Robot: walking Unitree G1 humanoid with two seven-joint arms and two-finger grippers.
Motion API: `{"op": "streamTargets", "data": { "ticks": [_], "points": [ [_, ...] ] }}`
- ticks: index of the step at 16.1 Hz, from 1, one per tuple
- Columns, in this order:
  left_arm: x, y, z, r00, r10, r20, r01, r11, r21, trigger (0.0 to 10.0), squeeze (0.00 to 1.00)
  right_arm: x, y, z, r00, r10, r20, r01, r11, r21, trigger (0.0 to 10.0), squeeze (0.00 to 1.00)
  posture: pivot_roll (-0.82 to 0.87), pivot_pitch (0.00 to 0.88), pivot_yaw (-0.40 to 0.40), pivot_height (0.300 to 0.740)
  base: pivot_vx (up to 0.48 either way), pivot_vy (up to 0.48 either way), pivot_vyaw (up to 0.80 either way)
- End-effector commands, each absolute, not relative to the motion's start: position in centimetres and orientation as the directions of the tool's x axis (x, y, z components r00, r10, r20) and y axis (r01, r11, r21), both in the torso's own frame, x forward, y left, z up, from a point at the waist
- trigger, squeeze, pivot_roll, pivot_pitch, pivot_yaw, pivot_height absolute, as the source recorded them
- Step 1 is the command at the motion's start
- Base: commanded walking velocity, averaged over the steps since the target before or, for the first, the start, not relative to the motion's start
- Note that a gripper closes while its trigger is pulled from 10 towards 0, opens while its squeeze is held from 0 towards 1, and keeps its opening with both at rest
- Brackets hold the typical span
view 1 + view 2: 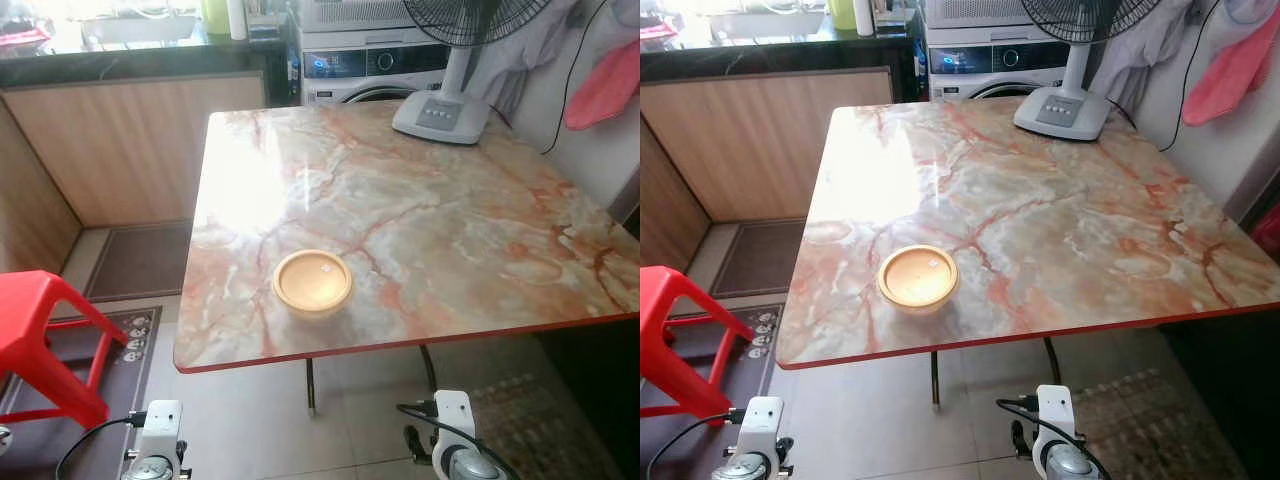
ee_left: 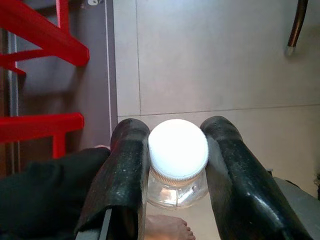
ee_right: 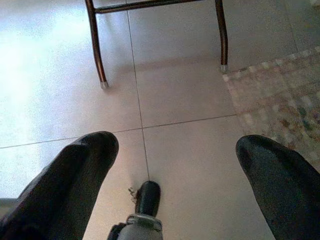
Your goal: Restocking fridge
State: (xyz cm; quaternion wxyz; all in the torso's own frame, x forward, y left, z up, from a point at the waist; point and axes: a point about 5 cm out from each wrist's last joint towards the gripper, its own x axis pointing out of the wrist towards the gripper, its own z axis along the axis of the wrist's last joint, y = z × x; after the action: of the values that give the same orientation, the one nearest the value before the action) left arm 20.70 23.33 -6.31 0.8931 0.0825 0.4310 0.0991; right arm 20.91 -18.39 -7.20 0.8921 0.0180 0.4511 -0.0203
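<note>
marble-patterned table (image 1: 430, 220) with a red edge is seen ahead from the head views, a round yellow lidded container (image 1: 312, 282) resting near its front edge. a white fan base (image 1: 440, 116) stands at the far corner of the table. a washing machine (image 1: 375, 70) is seen behind it, and pink cloth (image 1: 605, 88) hangs at the wall to the right. a red plastic stool (image 1: 40, 340) is placed on the floor to the left, beside a dark mat (image 1: 120, 345).

left gripper (image 2: 177, 150) is held low over the tiled floor (image 2: 210, 60), its two black fingers (image 2: 125, 170) closed against a clear jar (image 2: 178, 172) with a white screw cap (image 2: 178, 149); the jar is gripped just under the cap. a bare foot (image 2: 167, 229) is seen on the floor below the jar.

right gripper (image 3: 180, 165) is also held low, fingers (image 3: 75, 170) spread wide with nothing between them. table legs (image 3: 97, 50) and a patterned rug (image 3: 280, 100) are seen beyond it.
</note>
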Motion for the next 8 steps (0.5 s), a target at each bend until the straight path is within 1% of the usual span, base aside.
{"op": "streamTargets", "data": {
  "ticks": [1, 3, 5, 6, 8],
  "points": [
    [20.6, 23.1, -6.5, 0.596, 0.254, -0.762, -0.116, 0.966, 0.232, 10.0, 0.00, 21.3, -18.4, -7.0, 0.594, -0.017, -0.804, 0.045, 0.999, 0.012, 10.0, 0.00, 0.10, 0.000, -0.025, 0.740, 0.000, 0.000, 0.00],
    [20.3, 22.7, -6.7, 0.589, 0.246, -0.770, -0.109, 0.968, 0.226, 10.0, 0.00, 21.3, -18.4, -7.0, 0.586, -0.020, -0.810, 0.031, 1.000, -0.002, 10.0, 0.00, 0.10, 0.000, -0.026, 0.740, 0.000, 0.000, 0.00],
    [19.8, 21.5, -7.3, 0.586, 0.194, -0.787, -0.001, 0.971, 0.238, 10.0, 0.00, 21.3, -18.5, -7.0, 0.582, -0.027, -0.813, 0.042, 0.999, -0.003, 10.0, 0.00, 0.07, 0.000, -0.028, 0.740, 0.000, 0.000, 0.00],
    [19.8, 21.4, -7.3, 0.585, 0.194, -0.788, 0.000, 0.971, 0.240, 10.0, 0.00, 21.3, -18.5, -7.0, 0.578, -0.035, -0.815, 0.051, 0.999, -0.006, 10.0, 0.00, 0.08, 0.000, -0.032, 0.740, 0.000, 0.000, 0.00],
    [19.8, 21.5, -7.3, 0.587, 0.205, -0.783, -0.050, 0.975, 0.218, 10.0, 0.00, 21.3, -18.6, -7.0, 0.573, -0.041, -0.819, 0.050, 0.999, -0.015, 10.0, 0.00, 0.09, 0.000, -0.041, 0.740, 0.000, 0.000, 0.00]
  ]
}}
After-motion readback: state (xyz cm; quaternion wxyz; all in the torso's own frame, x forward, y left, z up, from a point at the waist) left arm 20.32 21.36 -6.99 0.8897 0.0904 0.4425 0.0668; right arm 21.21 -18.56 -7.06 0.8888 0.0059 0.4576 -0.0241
